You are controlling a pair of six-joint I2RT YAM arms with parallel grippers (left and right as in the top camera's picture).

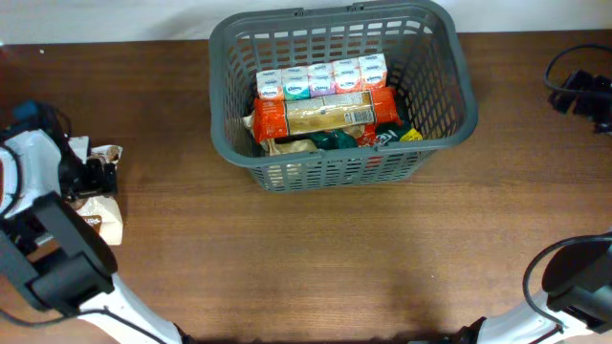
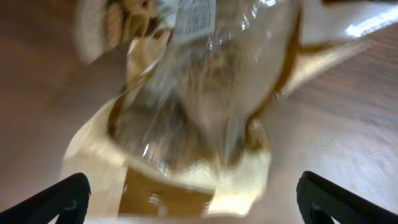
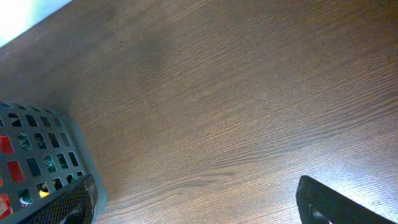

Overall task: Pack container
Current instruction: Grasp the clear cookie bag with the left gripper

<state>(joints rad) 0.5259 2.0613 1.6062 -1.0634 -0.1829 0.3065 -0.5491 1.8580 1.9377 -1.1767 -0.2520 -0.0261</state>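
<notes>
Dark grey lattice plastic at the far middle of the brown wooden table (image 1: 316, 258): found the container (image 1: 435, 105) there, upright, well apart from both arms. Counted inside it a row of white tissue packs (image 1: 321, 78) along the far wall, then a long orange packet (image 1: 320, 115) lying crosswise just in front, touching them. Noted a green wrapper (image 1: 335, 139) and a scrap of yellow (image 1: 411, 136) against the near wall, half hidden. Saw the left gripper (image 1: 96, 177) at the table's left edge, over a tan packet (image 2: 205, 112) with a clear window. In the left wrist view, spotted its fingers (image 2: 62, 199) spread wide to either side, clamped on nothing. Could not tell whether touching the packet. Saw the right gripper (image 3: 199, 208) high over bare wood, likewise parted and holding nothing, with a corner of the container just beside one finger (image 3: 71, 208).
</notes>
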